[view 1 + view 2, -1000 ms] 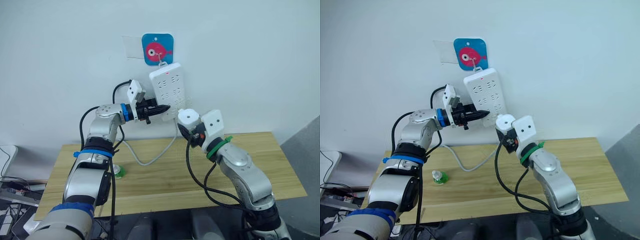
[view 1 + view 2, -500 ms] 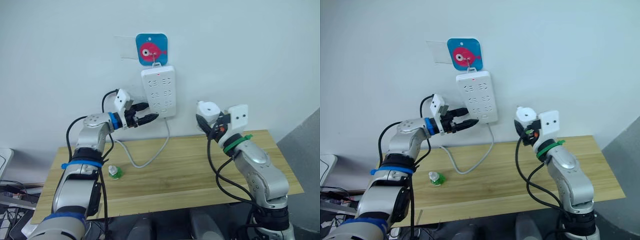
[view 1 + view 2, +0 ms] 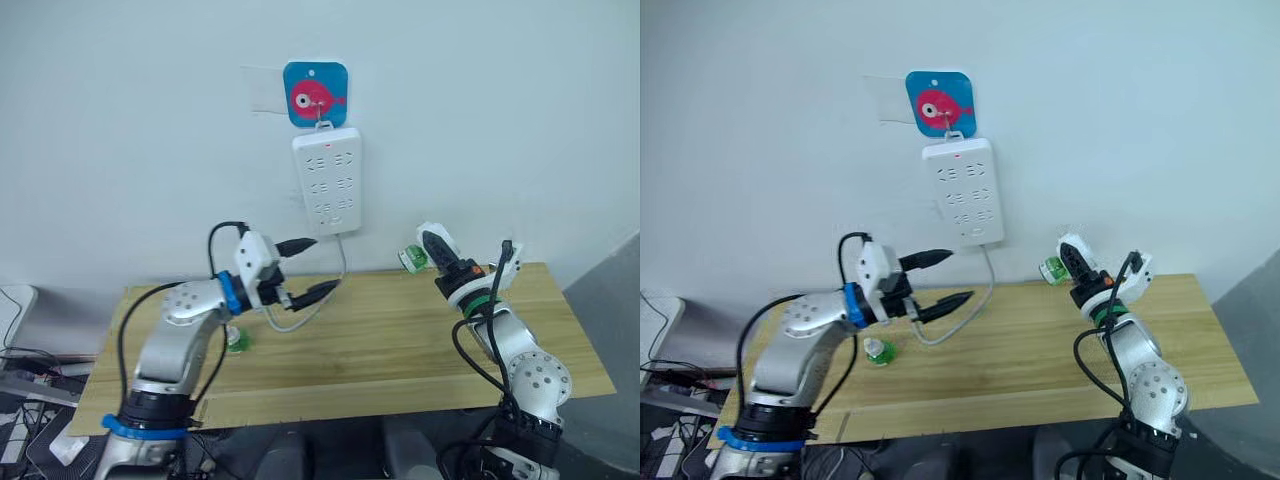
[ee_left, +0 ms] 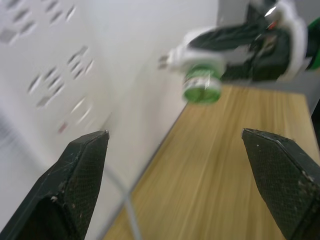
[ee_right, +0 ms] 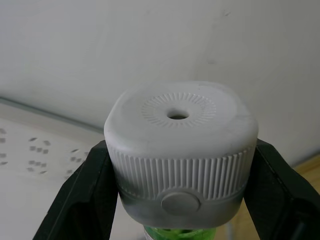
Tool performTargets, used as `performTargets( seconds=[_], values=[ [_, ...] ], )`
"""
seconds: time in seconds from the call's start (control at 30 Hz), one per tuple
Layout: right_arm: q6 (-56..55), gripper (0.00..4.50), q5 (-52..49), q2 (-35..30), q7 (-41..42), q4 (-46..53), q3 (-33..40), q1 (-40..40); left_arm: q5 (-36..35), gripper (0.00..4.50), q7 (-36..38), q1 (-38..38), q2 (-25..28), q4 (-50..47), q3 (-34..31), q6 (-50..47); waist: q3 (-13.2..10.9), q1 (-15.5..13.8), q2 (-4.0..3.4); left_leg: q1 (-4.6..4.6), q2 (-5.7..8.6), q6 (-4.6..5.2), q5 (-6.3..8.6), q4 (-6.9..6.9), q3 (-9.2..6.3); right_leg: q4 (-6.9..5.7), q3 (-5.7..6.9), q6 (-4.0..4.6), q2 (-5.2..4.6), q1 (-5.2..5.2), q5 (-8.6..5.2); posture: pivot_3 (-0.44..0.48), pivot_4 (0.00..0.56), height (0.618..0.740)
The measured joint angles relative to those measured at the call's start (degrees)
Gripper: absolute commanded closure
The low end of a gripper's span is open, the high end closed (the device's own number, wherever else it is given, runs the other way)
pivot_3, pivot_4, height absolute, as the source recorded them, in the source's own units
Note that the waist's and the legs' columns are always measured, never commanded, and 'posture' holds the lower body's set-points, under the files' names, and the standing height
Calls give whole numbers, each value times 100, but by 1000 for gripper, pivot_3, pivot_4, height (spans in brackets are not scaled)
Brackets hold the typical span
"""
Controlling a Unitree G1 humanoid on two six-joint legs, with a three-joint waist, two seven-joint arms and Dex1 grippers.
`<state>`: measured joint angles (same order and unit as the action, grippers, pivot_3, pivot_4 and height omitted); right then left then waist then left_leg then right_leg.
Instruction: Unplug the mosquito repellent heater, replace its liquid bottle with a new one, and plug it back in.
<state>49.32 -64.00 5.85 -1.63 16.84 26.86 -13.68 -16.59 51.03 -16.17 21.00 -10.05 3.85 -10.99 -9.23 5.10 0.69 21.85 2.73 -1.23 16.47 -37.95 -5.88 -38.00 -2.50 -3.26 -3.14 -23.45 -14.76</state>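
The mosquito repellent heater point(image 5: 179, 142), a small white rounded unit with a ringed vent hole, is off the wall and clamped in my right gripper point(image 3: 430, 250), at the wall over the table's far right. A green liquid bottle point(image 3: 410, 260) hangs from its underside. A second green bottle point(image 3: 236, 340) stands on the wooden table point(image 3: 400, 340) near my left arm. My left gripper point(image 3: 325, 263) hovers wide open and empty below the white power strip point(image 3: 327, 180). In the left wrist view, the heater point(image 4: 197, 55) shows beyond the spread fingers point(image 4: 80, 170).
The power strip hangs from a blue hook plate with a pink fish point(image 3: 315, 95) on the white wall. Its grey cable point(image 3: 318, 302) loops down onto the table by my left gripper. A grey panel point(image 3: 610, 300) stands at the table's right end.
My left gripper let go of the power strip, opened wide and drew back. My right gripper carried the heater right, away from the strip. The head camera shifted too.
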Motion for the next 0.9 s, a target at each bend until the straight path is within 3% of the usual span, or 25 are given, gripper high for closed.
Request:
performTargets(
  seconds=[0.33, 0.67, 0.8, 0.9],
  values=[
    [-29, 1540, -1486, -83, -746, 38, -386, 206, 628, 11, -921, -494, -1303, 943, 806, 806, 4, 17, -5, -4, -9, 4, -1, -6, 24, -3, -3, 3, 31, 3, 3, -141, 128, 740],
    [-419, 1540, -1861, -243, -987, 100, -829, 308, 814, 11, -1167, -670, -1594, 1611, 939, 1239, 5, 41, -5, -3, -13, 4, -2, -10, 22, -4, -3, 2, 38, 4, 3, -160, 130, 740],
    [-540, 1540, -1953, -317, -1070, 131, -934, 326, 816, 903, -1187, -672, -1615, 1672, 938, 1276, 5, 60, -5, -3, -13, 4, -1, -10, 22, -4, -3, 2, 38, 4, 3, -158, 130, 740],
    [-654, 1540, -2022, -351, -1110, 169, -1030, 337, 813, 1906, -1165, -672, -1633, 1673, 964, 1285, 5, 67, -5, -3, -14, 4, -1, -10, 22, -4, -2, 2, 40, 5, 3, -158, 131, 740]
  ],
)
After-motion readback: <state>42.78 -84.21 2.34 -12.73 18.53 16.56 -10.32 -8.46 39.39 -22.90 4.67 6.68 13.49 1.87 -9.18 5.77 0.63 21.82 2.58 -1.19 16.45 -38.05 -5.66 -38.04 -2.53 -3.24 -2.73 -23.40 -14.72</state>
